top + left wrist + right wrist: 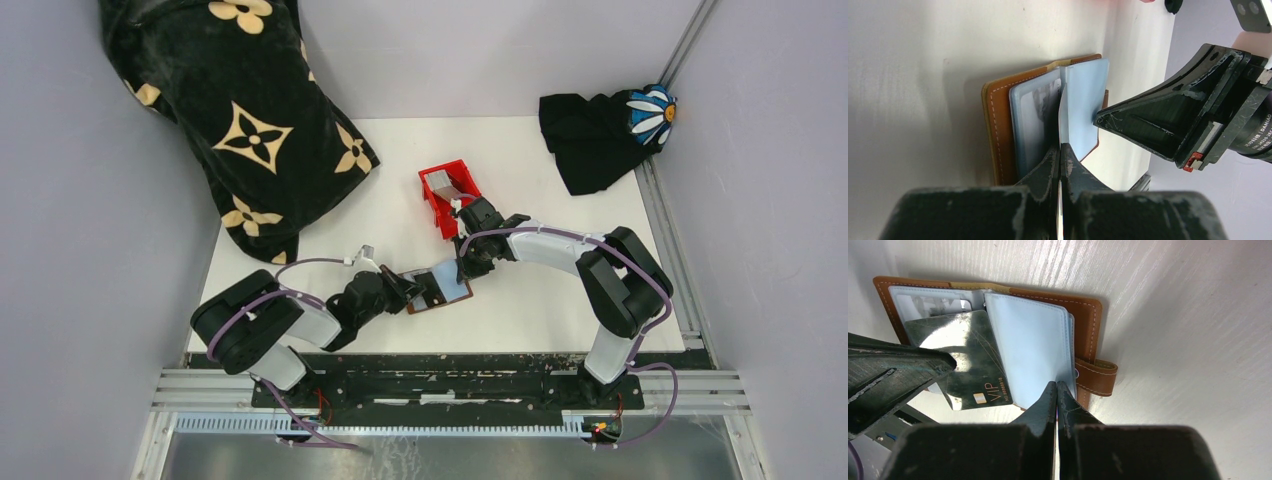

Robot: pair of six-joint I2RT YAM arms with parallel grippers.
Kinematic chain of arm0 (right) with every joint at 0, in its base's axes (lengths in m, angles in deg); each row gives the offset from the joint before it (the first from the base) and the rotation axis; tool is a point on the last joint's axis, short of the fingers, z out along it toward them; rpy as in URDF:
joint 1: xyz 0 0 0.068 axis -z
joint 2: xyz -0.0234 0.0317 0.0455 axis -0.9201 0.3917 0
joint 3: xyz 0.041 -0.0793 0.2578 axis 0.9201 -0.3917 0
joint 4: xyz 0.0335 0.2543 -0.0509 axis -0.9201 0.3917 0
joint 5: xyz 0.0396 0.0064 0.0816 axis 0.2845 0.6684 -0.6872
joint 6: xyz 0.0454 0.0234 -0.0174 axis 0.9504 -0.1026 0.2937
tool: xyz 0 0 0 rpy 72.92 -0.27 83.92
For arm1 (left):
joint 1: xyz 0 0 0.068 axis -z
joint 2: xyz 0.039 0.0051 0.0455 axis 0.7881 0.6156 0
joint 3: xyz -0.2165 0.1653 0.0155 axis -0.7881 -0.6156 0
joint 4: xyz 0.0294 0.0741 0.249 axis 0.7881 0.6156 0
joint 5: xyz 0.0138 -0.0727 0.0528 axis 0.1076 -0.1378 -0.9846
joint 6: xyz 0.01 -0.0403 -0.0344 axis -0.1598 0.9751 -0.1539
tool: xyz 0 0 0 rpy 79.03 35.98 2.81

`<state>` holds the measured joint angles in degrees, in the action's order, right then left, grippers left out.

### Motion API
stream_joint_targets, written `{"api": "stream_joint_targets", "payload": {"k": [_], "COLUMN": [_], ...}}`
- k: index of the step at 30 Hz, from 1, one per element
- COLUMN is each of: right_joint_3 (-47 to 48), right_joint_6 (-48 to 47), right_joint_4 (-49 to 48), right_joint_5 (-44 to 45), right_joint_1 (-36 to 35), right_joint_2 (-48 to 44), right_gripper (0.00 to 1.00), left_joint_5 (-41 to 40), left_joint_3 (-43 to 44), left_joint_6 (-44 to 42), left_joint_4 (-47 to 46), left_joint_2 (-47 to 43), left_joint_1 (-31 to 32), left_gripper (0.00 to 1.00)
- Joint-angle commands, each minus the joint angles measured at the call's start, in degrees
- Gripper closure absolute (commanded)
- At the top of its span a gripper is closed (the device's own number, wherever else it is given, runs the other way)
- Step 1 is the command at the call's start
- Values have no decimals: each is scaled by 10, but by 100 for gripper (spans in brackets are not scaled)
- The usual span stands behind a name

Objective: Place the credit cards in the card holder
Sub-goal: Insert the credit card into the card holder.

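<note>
The card holder [452, 291] lies open on the table, brown leather [1088, 315] with light blue sleeves and a snap tab [1098, 375]. My left gripper [408, 290] is shut on a dark silvery credit card marked VIP [968, 350]. It holds the card tilted over the left sleeve; in the left wrist view the card shows edge-on [1063, 110] between the fingers. My right gripper [468, 265] is shut, its tips [1056, 385] against the near edge of the right sleeve page. Another grey card [455, 183] lies in the red bin.
The red bin [437, 205] stands just behind the right gripper. A black cloth with tan flowers [240, 110] covers the far left. A black cloth with a daisy [600, 135] lies at the far right corner. Grey walls close in both sides.
</note>
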<state>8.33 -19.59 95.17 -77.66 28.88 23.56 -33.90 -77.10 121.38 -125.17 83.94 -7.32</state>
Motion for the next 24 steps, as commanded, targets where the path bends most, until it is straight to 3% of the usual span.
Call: {"api": "stream_joint_targets", "payload": {"k": [1,24], "right_joint_3": [2,-1], "right_joint_6": [-4,-5], "right_joint_4": [-16,-18], "right_joint_5": [-3,-4], "right_joint_1": [4,3], "right_joint_2": [3,6], "right_gripper": [99,99], "left_joint_5": [1,26], "left_joint_3": [-15,15], "left_joint_6": [25,17], "left_joint_4": [-9,-38], "left_joint_2": [3,56], "left_joint_1": [-1,-10], "left_gripper": [97,97]}}
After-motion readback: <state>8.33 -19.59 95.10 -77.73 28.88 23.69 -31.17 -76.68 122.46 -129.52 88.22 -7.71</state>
